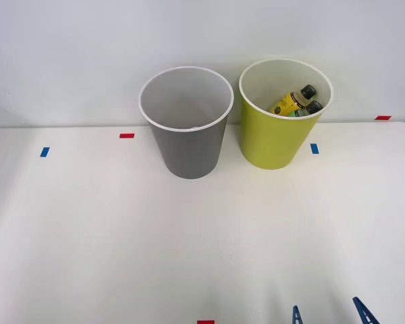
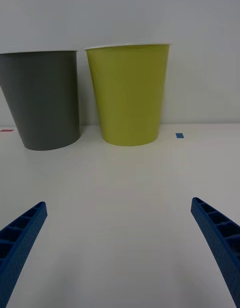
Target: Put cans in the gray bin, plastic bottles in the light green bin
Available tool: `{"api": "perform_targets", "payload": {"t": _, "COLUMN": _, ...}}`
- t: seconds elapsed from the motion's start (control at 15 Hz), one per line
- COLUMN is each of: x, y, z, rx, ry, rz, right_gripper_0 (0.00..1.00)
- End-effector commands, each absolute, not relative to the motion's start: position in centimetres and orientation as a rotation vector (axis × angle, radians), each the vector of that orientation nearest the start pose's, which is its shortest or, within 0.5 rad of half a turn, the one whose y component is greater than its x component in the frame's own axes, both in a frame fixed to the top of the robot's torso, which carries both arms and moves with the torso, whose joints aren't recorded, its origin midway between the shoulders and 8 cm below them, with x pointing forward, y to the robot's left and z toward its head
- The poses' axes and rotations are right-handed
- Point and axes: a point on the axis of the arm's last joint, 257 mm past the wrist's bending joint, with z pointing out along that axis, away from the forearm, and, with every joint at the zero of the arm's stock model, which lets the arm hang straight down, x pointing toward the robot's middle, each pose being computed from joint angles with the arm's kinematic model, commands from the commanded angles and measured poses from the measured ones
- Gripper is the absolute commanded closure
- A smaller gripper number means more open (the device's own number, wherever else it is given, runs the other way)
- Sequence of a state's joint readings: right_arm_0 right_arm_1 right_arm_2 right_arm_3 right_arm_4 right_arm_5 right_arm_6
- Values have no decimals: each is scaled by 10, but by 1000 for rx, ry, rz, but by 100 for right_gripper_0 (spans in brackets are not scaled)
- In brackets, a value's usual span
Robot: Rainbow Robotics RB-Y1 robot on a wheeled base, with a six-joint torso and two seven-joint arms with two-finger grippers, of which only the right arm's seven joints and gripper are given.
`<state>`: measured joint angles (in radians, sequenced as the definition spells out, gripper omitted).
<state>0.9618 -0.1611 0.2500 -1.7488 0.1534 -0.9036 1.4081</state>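
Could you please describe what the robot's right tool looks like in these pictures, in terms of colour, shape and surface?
The right tool has two blue fingers. Each finger is a long, flat wedge that narrows toward its tip. The sides show an open ribbed lattice of small cells, and the inner faces have a fine dotted texture. In the front view, two blue pointed tips show at the table's near edge. No cables or markings are visible.

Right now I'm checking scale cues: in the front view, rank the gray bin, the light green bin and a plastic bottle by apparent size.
1-2. gray bin and light green bin: alike in size, no ranking.
3. plastic bottle, lying inside the green bin, far smaller.
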Motion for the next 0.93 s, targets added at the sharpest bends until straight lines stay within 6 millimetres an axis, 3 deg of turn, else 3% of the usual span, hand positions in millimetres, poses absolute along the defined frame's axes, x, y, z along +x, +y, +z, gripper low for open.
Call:
{"api": "perform_targets", "payload": {"t": 0.07, "x": 213, "y": -204, "z": -273, "rx": -77, "ry": 1436, "rz": 109, "right_gripper_0": 0}}
{"api": "perform_targets", "payload": {"t": 0.93, "x": 213, "y": -204, "z": -273, "rx": -77, "ry": 1436, "rz": 109, "right_gripper_0": 0}}
